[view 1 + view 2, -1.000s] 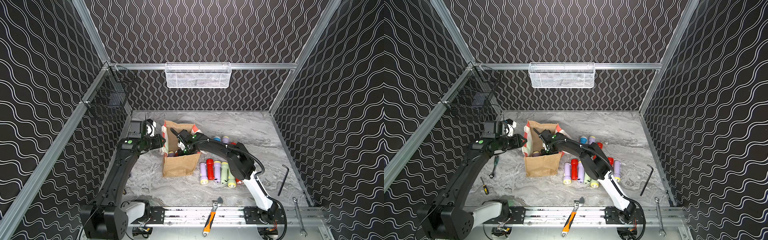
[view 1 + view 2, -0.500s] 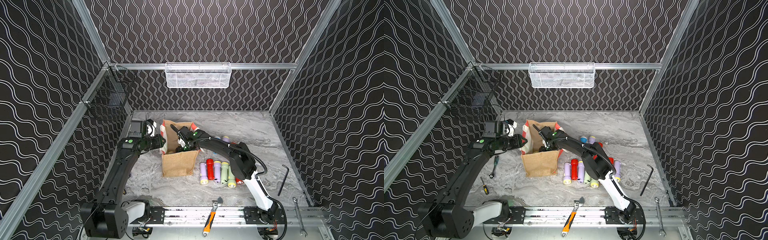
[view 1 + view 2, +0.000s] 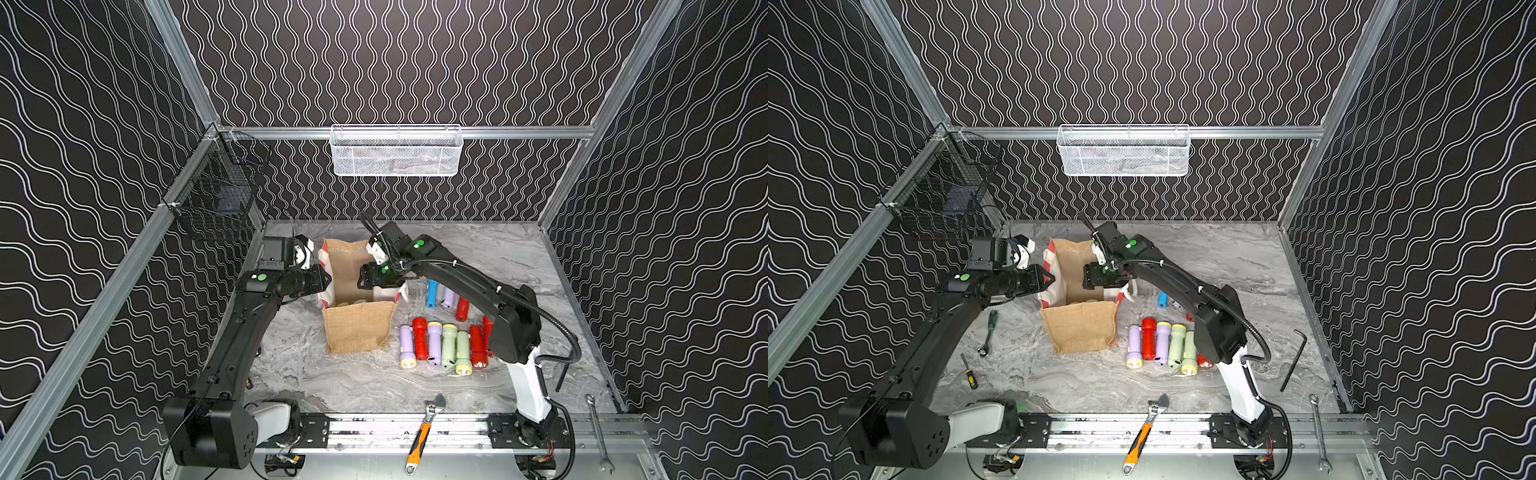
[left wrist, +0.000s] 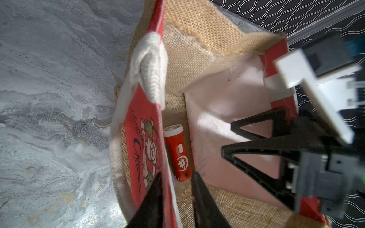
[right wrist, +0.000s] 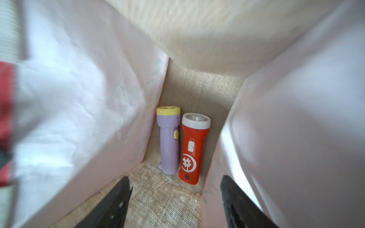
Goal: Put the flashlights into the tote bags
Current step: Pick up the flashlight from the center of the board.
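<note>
The tote bag [image 3: 359, 328] stands open near the table's middle, tan jute with red faces [image 4: 138, 126] and white lining [image 5: 79, 98]. On its floor lie a lilac flashlight [image 5: 168, 142] and a red flashlight [image 5: 192, 150], side by side. My right gripper [image 3: 365, 282] hovers in the bag's mouth, open and empty [image 5: 174, 178]. My left gripper [image 3: 326, 280] straddles the bag's left wall, one finger outside and one inside, with a gap showing [image 4: 177, 177]. Right of the bag lie several flashlights [image 3: 449, 345]. A blue one [image 3: 432, 293] lies behind them.
An orange-handled wrench [image 3: 424, 432] rests on the front rail. A spanner [image 3: 598, 432] and a black hex key [image 3: 1293, 359] lie at the right. A green-handled wrench [image 3: 988, 332] and a small screwdriver [image 3: 968, 371] lie at the left. A white mesh basket [image 3: 397, 151] and a black wire basket [image 3: 216, 195] hang on the walls.
My right gripper has opened, let the red flashlight drop onto the bag's floor, and risen towards the bag's mouth. The left arm has stayed at the bag's rim.
</note>
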`<state>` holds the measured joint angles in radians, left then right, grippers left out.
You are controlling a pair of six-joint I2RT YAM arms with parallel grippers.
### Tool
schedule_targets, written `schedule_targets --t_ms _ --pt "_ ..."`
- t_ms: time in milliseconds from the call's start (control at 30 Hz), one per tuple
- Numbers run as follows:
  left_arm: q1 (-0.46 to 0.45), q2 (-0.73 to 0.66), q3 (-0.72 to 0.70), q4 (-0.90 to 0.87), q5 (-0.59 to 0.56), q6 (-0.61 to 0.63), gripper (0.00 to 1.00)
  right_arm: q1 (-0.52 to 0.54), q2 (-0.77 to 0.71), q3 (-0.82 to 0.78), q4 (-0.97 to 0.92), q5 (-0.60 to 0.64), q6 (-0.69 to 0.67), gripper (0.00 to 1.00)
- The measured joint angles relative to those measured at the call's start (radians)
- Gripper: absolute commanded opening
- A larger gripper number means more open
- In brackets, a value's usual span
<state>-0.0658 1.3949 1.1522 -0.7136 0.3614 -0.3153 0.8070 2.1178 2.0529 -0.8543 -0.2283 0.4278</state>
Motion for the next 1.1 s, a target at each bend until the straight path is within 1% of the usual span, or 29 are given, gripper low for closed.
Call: schedule_targets --t_ms 67,167,267,400,533,633,733,867,1100 --pt "0.000 0.005 0.002 0.000 -0.008 0.000 0.22 0.000 -0.035 -0.005 0.000 0.012 -0.017 0.74" --pt "0.000 0.019 0.013 -0.006 -0.018 0.000 0.23 -0.012 -0.152 -0.067 0.010 0.047 -0.037 0.74" --pt "0.000 0.027 0.016 -0.007 -0.027 0.001 0.24 -0.067 -0.315 -0.194 0.059 0.098 -0.042 0.74" --pt "0.000 0.032 0.019 -0.011 -0.038 0.007 0.25 -0.186 -0.526 -0.434 0.150 0.154 -0.010 0.74" --pt "0.000 0.032 0.019 -0.016 -0.040 0.010 0.25 -0.283 -0.635 -0.608 0.179 0.200 0.023 0.73" --pt "0.000 0.032 0.019 -0.024 -0.040 0.014 0.26 -0.341 -0.667 -0.699 0.181 0.229 0.035 0.72" --pt "0.000 0.042 0.026 -0.037 -0.039 0.030 0.27 -0.393 -0.664 -0.764 0.176 0.238 0.050 0.72" --pt "0.000 0.064 0.034 -0.040 -0.028 0.034 0.29 -0.447 -0.618 -0.839 0.179 0.246 0.062 0.71" --pt "0.000 0.065 0.034 -0.044 -0.014 0.034 0.30 -0.487 -0.542 -0.937 0.207 0.212 0.084 0.70"
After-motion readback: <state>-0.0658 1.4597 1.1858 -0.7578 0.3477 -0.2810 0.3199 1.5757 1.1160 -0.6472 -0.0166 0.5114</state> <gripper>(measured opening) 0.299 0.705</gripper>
